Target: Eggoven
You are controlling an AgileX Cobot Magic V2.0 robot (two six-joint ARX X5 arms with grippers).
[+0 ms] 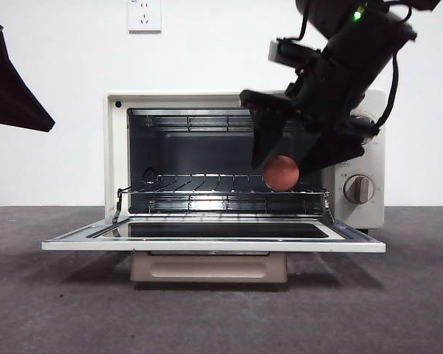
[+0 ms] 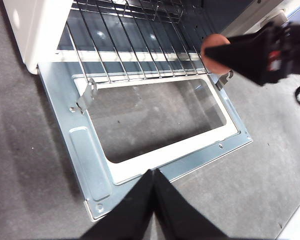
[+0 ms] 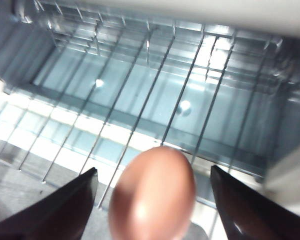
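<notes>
Half the job looks done, by my reckoning. Front view: the oven [image 1: 244, 166] stands on the desk [image 1: 59, 310] with its door [image 1: 214, 243] dropped flat and the rack [image 1: 221, 188] bare away from the egg. My right claw [image 1: 284, 158] comes in from 1 o'clock, and the egg [image 1: 281, 172] sits between its jaws, by the rack's right end, at the oven's mouth. Whether the egg touches the wires I cannot tell.

Left wrist view: my left claw [image 2: 153, 172] hangs over the door's [image 2: 90, 165] front edge, jaws pressed together on nothing. The egg [image 2: 217, 47] shows at 2 o'clock, by the right claw [image 2: 240, 52].

Right wrist view: the egg [image 3: 154, 195] fills the gap at 6 o'clock, my jaws standing a little off either side of it, so the grip looks loose or just let go. The rack [image 3: 140, 100] lies beyond. Left to do: withdraw, perhaps shut the door.
</notes>
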